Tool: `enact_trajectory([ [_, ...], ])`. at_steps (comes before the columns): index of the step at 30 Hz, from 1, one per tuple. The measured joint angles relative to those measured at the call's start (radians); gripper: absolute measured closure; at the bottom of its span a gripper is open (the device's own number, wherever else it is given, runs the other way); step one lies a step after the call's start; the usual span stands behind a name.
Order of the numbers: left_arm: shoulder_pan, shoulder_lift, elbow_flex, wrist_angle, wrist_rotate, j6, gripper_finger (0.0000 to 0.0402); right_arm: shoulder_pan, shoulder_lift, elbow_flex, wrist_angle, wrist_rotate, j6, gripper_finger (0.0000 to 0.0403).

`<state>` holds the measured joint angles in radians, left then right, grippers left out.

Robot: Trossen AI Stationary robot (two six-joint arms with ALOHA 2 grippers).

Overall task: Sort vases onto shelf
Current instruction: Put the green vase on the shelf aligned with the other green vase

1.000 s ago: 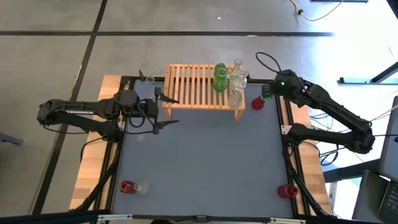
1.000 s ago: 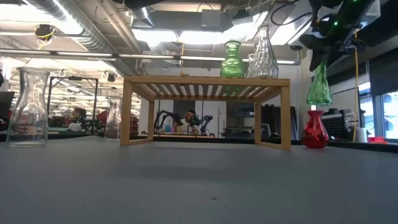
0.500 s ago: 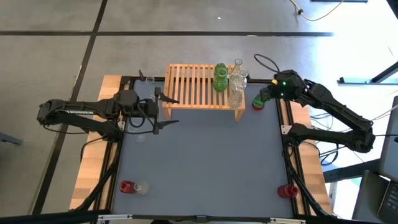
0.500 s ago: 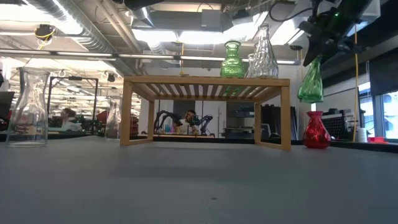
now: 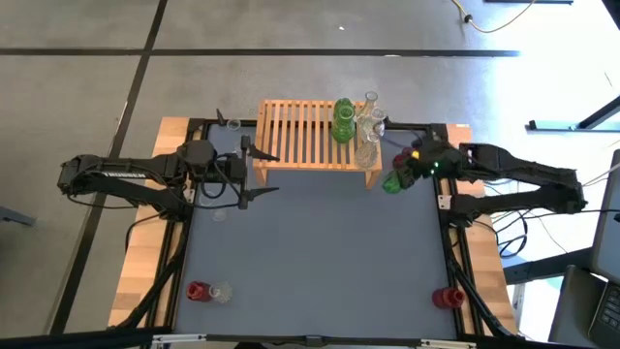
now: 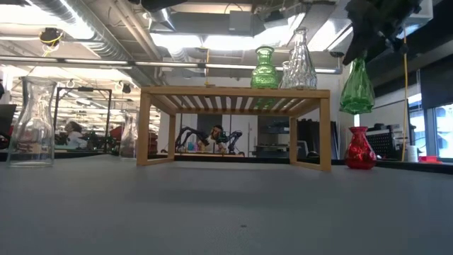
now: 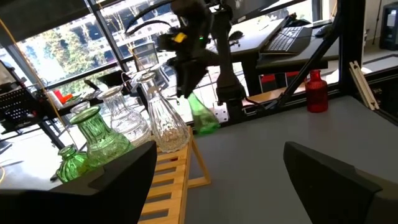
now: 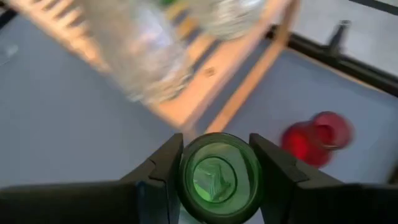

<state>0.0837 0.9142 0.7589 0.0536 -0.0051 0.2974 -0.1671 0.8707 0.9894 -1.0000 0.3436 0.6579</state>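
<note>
My right gripper is shut on a green vase that hangs in the air just off the right end of the shelf, above a red vase standing on the table. On the shelf's right part stand another green vase and clear vases. My left gripper hovers open and level by the shelf's left end, with nothing between its fingers. My right gripper pinches the green vase's neck just under the round rim, one finger on each side. The fingers slant down from the table's right side. The vase hangs below them, nearly upright and clear of the table.
A red vase and a small clear one stand at the near left, another red one at the near right. A clear carafe stands at the left. A small clear vase sits beyond the shelf's left end.
My right gripper has swung with the green vase from the table's far right corner toward the left and near edges, up to the shelf's right end, turning as it went. The vase stays lifted clear; it tilted on the way and hangs nearly upright now.
</note>
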Motion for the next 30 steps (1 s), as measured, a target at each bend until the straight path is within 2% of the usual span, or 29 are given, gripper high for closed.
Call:
enact_trajectory([
  [7,0.000,0.000,0.000,0.000,0.002,-0.016,0.0056,0.242,0.036,-0.001,0.002,0.049,0.059,0.0265],
  [12,-0.006,0.000,0.001,-0.012,0.086,-0.067,0.0056,0.401,0.103,-0.001,0.007,0.102,0.099,0.0265],
  [15,-0.037,0.018,0.001,-0.022,0.142,-0.151,0.0056,0.481,0.169,-0.001,0.038,0.128,0.091,0.0265],
  [18,-0.090,0.049,0.002,-0.010,0.140,-0.281,0.0056,0.553,0.242,-0.001,0.124,0.155,0.041,0.0265],
  [23,-0.205,0.137,0.002,-0.018,-0.006,-0.371,0.0056,0.622,0.380,-0.001,0.321,0.167,-0.074,0.0265],
  [30,-0.311,0.277,0.001,-0.013,-0.184,-0.427,0.0056,0.617,0.577,-0.001,0.610,0.140,-0.310,0.0265],
])
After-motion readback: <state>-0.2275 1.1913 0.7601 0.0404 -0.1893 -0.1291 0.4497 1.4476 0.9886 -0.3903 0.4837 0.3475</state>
